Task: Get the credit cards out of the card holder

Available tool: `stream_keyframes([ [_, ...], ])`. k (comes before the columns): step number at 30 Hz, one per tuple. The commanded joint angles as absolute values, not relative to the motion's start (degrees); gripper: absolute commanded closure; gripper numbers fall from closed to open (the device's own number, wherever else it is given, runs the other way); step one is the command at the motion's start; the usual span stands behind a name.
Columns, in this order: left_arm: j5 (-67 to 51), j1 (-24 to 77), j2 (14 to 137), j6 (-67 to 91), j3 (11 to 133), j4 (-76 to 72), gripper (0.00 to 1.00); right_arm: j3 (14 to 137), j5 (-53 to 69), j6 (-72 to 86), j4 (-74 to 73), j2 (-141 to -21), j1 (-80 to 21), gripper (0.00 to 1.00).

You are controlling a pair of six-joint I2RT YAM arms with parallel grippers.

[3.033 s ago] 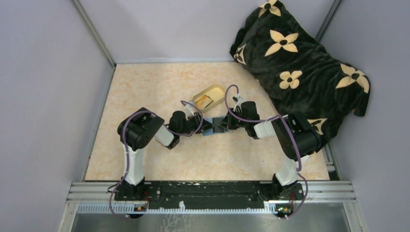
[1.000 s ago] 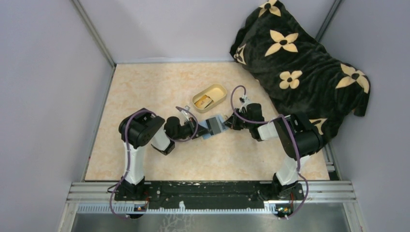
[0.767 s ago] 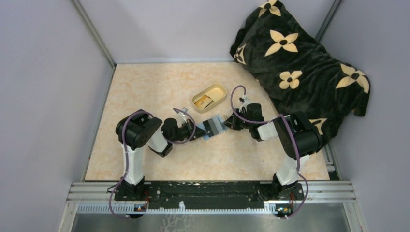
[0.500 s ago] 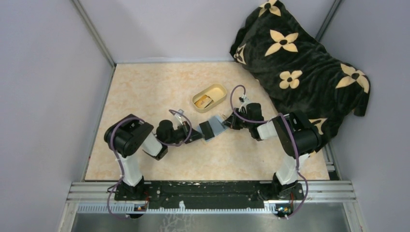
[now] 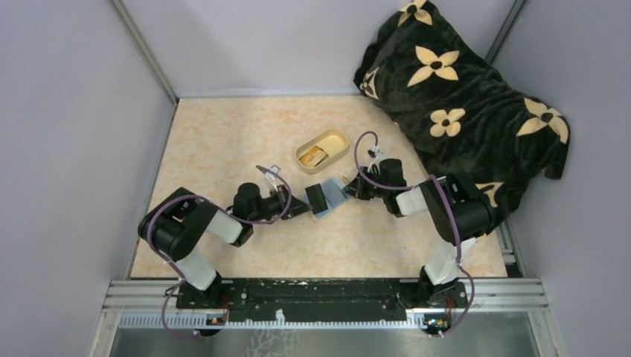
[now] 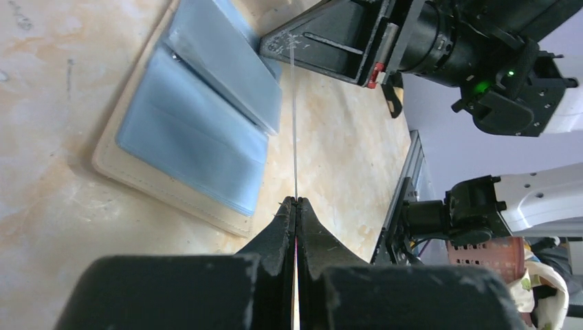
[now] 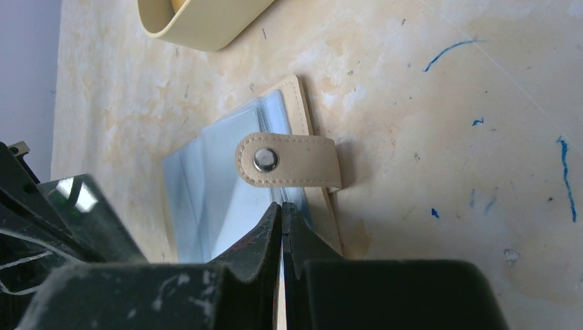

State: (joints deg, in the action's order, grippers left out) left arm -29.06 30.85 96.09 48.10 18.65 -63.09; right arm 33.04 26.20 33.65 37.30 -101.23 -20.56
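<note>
The card holder (image 5: pixel 336 195) lies open on the table, blue-grey insides up, with a tan edge. One blue-grey page is lifted a bit. Its little tan tab (image 7: pixel 289 161) with a silver snap lies over one end. A thin black credit card (image 5: pixel 317 197) is out, just beside its left end

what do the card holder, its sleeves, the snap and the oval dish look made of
Card holder: matte tan cover, soft-looking, likely leather or faux leather.
Sleeves: translucent blue-grey plastic, glossy with glare streaks.
Snap: shiny silver metal.
Oval dish: smooth cream-yellow with a faint sheen, plastic or glazed ceramic; cannot tell which.
</note>
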Motion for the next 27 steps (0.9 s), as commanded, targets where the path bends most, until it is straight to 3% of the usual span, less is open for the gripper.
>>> stream_keyframes([
  [1,-34.2,30.5,96.4,50.1,17.8,-71.9,1.0,31.0,27.6,31.4,34.5,-96.2,-20.7,0.91],
  [10,-35.7,30.6,96.0,50.4,20.2,-75.5,1.0,31.0,37.9,29.4,38.2,-84.1,-21.2,0.63],
  [20,-38.6,30.6,105.2,61.4,19.2,-95.3,1.0,33.1,39.9,28.0,37.3,-84.0,-26.0,0.62],
  [27,-38.1,30.6,109.2,64.6,19.2,-102.5,1.0,33.8,40.6,28.5,37.9,-84.4,-27.9,0.7],
])
